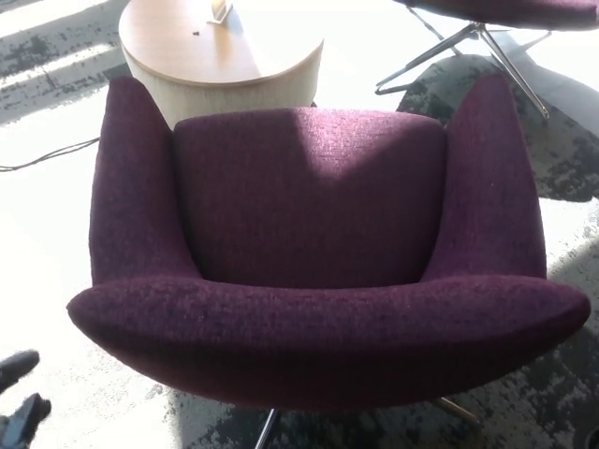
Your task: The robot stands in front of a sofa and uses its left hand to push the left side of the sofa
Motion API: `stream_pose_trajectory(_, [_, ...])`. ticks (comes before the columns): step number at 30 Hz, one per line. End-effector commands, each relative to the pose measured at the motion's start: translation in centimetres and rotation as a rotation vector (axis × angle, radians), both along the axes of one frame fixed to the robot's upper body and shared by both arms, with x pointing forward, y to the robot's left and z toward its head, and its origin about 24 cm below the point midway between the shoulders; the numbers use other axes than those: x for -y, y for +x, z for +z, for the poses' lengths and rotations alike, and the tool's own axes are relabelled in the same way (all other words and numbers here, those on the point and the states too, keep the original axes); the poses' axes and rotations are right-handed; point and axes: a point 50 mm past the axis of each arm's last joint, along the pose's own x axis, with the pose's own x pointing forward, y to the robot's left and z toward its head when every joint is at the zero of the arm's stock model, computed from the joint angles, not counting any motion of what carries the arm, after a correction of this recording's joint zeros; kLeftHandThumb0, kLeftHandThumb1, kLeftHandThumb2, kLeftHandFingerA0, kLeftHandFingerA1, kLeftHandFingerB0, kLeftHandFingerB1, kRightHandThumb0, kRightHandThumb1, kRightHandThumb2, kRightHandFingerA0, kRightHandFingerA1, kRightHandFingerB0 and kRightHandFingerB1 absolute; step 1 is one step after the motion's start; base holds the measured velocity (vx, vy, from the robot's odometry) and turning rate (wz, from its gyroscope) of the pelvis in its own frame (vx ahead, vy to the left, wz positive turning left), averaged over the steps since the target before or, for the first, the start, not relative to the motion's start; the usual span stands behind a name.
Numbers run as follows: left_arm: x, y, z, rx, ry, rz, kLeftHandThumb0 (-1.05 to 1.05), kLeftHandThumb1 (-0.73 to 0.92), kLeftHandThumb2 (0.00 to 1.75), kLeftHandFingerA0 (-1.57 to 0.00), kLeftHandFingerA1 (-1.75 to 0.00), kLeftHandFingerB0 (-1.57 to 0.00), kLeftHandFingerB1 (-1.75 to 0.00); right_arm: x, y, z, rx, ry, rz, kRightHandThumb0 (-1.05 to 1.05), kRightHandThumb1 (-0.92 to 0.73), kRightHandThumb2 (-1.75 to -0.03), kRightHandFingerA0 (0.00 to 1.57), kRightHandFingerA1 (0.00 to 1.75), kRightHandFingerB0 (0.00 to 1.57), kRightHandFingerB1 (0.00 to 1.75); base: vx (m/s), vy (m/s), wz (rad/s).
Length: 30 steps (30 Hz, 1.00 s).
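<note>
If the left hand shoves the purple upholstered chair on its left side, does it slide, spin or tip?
Probably spins or skids rather than tips: the purple upholstered chair sits wide and low on thin metal legs beneath its middle. The woven fabric should grip the left hand, and the padding likely gives a little first.

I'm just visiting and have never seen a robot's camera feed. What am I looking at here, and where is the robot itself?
This picture comes from a camera on the humanoid robot's head, looking down at what stands before it. The big purple sofa, really a one-seat armchair, fills most of the view, seen from behind its backrest. Beyond it stands a round wooden table with a small object on top, too small to identify. At top right are the metal legs of another chair. The dark fingers at the bottom left corner belong to the robot's left hand. It is open, holds nothing, and is apart from the sofa. The right hand is out of view.
</note>
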Motion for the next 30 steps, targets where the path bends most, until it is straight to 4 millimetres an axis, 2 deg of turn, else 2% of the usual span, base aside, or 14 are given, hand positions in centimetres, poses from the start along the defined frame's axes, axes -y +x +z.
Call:
stream_pose_trajectory(1, [1.6,-3.2,-2.4,-0.031,-0.049,0.022,-0.36,0.60,1.17,-0.07,-0.52,-0.01,-0.49,0.5,-1.1,-0.3,-0.023,-0.007,0.009,-0.66,-0.66,-0.61,0.83,0.51,0.74,0.44,0.00,0.000,0.00])
stream_pose_trajectory(2, [2.8,-4.5,-3.6,-0.069,-0.099,0.029,-0.78,0.72,1.08,-0.14,-0.53,-0.06,-0.46,0.4,-1.4,-0.4,-0.026,-0.004,0.004,-0.66,-0.66,-0.61,0.80,0.49,0.72,0.44,0.00,0.000,0.00])
stream_pose_trajectory(3, [3.7,-5.4,-4.3,-0.092,-0.141,0.038,-0.74,0.70,1.07,-0.11,-0.51,-0.04,-0.46,0.4,-1.6,-0.5,-0.029,-0.005,0.004,-0.66,-0.65,-0.61,0.80,0.49,0.73,0.44,0.00,0.000,0.00])
stream_pose_trajectory(5, [3.8,-5.6,-4.4,-0.094,-0.150,0.041,-0.74,0.70,1.07,-0.11,-0.51,-0.04,-0.46,0.4,-1.6,-0.5,-0.029,-0.005,0.004,-0.66,-0.65,-0.61,0.80,0.49,0.73,0.44,0.00,0.000,0.00])
stream_pose_trajectory(6, [4.8,-6.7,-5.4,-0.138,-0.202,0.066,-0.71,0.70,1.08,-0.05,-0.49,-0.04,-0.44,0.3,-1.7,-0.6,-0.033,-0.002,-0.002,-0.64,-0.66,-0.61,0.81,0.50,0.73,0.43,0.00,0.000,0.00])
stream_pose_trajectory(7, [4.9,-6.9,-5.5,-0.144,-0.218,0.074,-0.69,0.70,1.10,0.00,-0.48,-0.05,-0.42,0.4,-1.8,-0.6,-0.036,0.001,-0.002,-0.66,-0.65,-0.61,0.80,0.50,0.73,0.43,0.00,0.000,0.00])
stream_pose_trajectory(11, [5.0,-7.2,-5.7,-0.152,-0.245,0.085,-0.69,0.70,1.10,0.00,-0.48,-0.05,-0.42,0.5,-1.9,-0.6,-0.041,0.008,-0.003,-0.66,-0.65,-0.61,0.80,0.50,0.73,0.43,0.00,0.000,0.00])
stream_pose_trajectory(13, [5.1,-8.7,-6.5,-0.194,-0.307,0.141,-0.68,0.68,1.09,0.00,-0.47,-0.05,-0.41,0.3,-2.0,-0.6,-0.040,-0.005,0.018,-0.67,-0.67,-0.61,0.83,0.51,0.73,0.43,0.00,0.000,0.00])
stream_pose_trajectory(15, [5.0,-8.7,-6.5,-0.193,-0.309,0.141,-0.68,0.68,1.09,0.00,-0.47,-0.05,-0.41,0.3,-2.0,-0.6,-0.040,-0.006,0.018,-0.67,-0.67,-0.61,0.83,0.51,0.73,0.43,0.00,0.000,0.00])
stream_pose_trajectory(16, [4.9,-8.6,-6.5,-0.197,-0.310,0.147,-0.65,0.92,0.69,-0.08,-0.41,-0.06,-0.29,0.3,-1.8,-0.6,-0.038,-0.006,0.013,-0.65,-0.67,-0.61,0.84,0.51,0.75,0.44,0.00,0.000,0.00])
stream_pose_trajectory(30, [4.4,-8.3,-6.6,-0.213,-0.306,0.142,-0.63,0.89,0.66,-0.08,-0.42,-0.06,-0.31,0.2,-1.4,-0.6,-0.042,0.013,-0.001,-0.67,-0.63,-0.60,0.78,0.50,0.72,0.44,0.00,0.000,0.00])
